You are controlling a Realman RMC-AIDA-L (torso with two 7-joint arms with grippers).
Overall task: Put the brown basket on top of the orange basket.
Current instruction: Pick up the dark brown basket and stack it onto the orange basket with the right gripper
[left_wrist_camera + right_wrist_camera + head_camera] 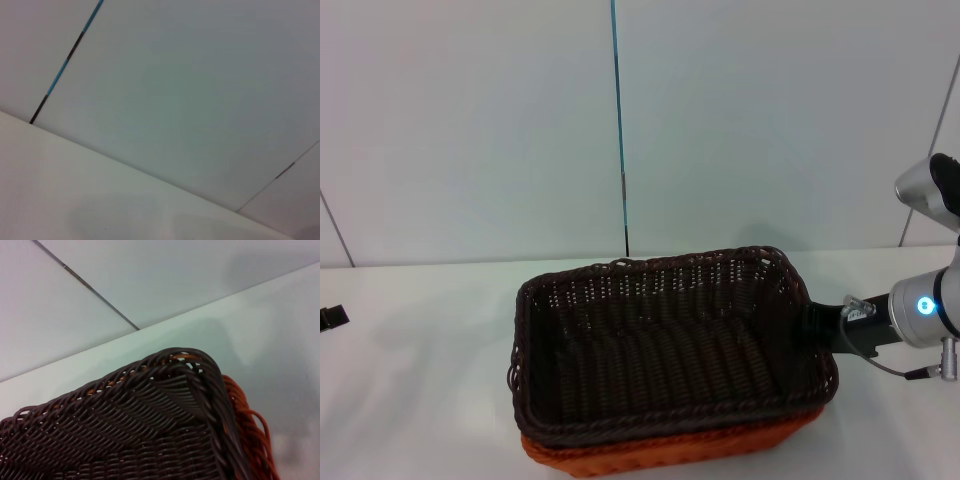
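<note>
The brown basket [660, 360] sits on top of the orange basket [670, 455] at the front middle of the white table. Only the orange basket's lower front and right edge show beneath it. My right gripper [817, 328] is at the brown basket's right rim, level with its top edge. The right wrist view shows a corner of the brown basket [150, 425] close up, with the orange basket's rim [250, 425] sticking out beside it. My left gripper [330, 317] is parked at the far left edge of the table, away from both baskets.
The white table [420, 400] runs back to a pale wall with a thin blue seam [618, 120] behind the baskets. The left wrist view shows only the table and the wall [190, 100].
</note>
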